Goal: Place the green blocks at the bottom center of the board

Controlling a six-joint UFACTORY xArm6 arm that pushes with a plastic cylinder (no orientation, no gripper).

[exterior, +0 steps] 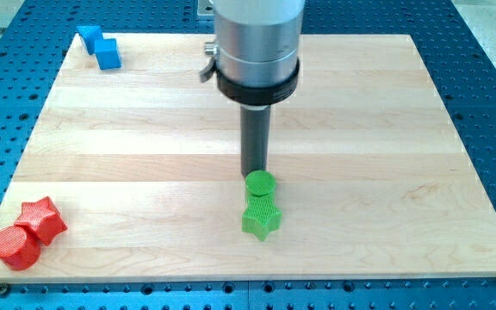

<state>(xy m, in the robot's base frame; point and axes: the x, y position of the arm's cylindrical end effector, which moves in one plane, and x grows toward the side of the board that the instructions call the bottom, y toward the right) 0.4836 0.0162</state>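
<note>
A green round block (260,183) sits just above a green star block (261,216) near the bottom centre of the wooden board (145,155); the two touch. My tip (254,172) stands right behind the green round block, at its upper-left edge, touching or nearly touching it. The rod hangs from a grey cylinder at the view's top centre.
Two blue blocks (100,46) lie at the board's top left corner. A red star block (42,219) and a red round block (15,247) lie at the bottom left corner, touching. A blue perforated table surrounds the board.
</note>
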